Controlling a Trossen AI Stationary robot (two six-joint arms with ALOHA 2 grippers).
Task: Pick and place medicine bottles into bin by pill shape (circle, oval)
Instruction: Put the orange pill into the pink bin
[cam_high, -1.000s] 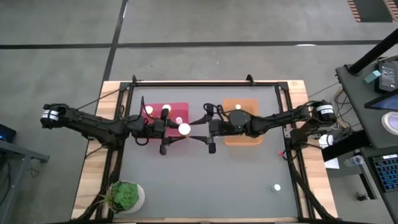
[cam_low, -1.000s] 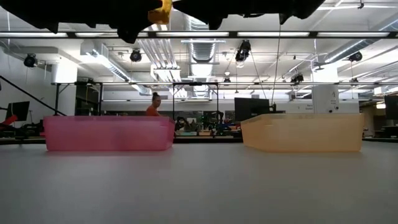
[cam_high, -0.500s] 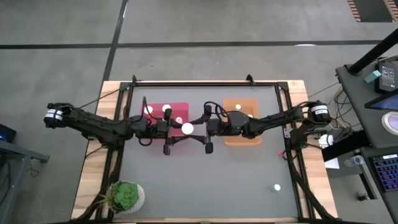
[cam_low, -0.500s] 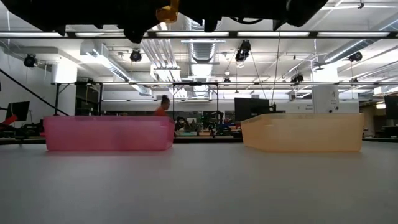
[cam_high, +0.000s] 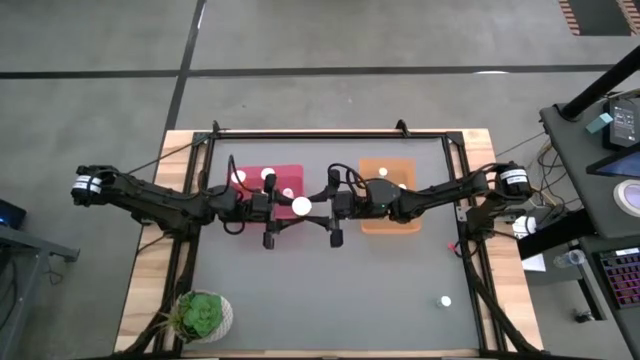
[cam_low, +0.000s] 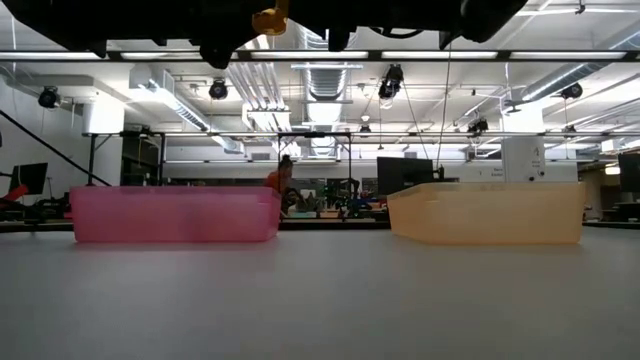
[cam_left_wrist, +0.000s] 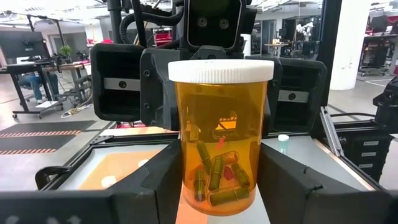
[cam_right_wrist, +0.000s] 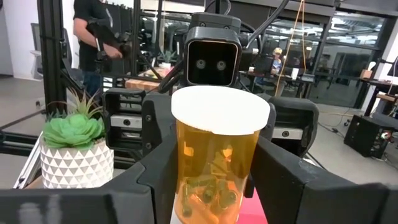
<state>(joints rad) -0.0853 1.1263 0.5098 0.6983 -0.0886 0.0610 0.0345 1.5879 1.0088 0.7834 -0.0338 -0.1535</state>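
Observation:
An orange-tinted medicine bottle (cam_high: 300, 207) with a round white cap stands upright in the air between the two bins, with oval capsules inside (cam_left_wrist: 217, 180). My left gripper (cam_high: 289, 208) and my right gripper (cam_high: 313, 207) meet at it from opposite sides, each shut on it. The low view shows it only at the top edge (cam_low: 270, 18). A few bottles lie in the pink bin (cam_high: 245, 190) and two in the orange bin (cam_high: 392, 215). One bottle (cam_high: 445, 300) stands on the table near the right front. My left gripper pinches the bottle's lower body (cam_left_wrist: 191, 177) between its two fingers, coming level from the table's left. The bottle stands upright, cap up, lifted clear of the table. My right gripper has its two fingers against the sides of the bottle's body (cam_right_wrist: 185, 186), coming level from the table's right. The bottle stands upright between them, clear of the table.
A white pot with a green plant (cam_high: 203, 315) stands at the table's front left corner. The pink bin (cam_low: 175, 213) and the orange bin (cam_low: 487, 212) sit side by side toward the far edge. A person walks in the room behind (cam_low: 280, 182).
My right gripper has closed on the bottle held by my left gripper, then kept still. The bottle has shifted slightly toward the right and stays upright and lifted.

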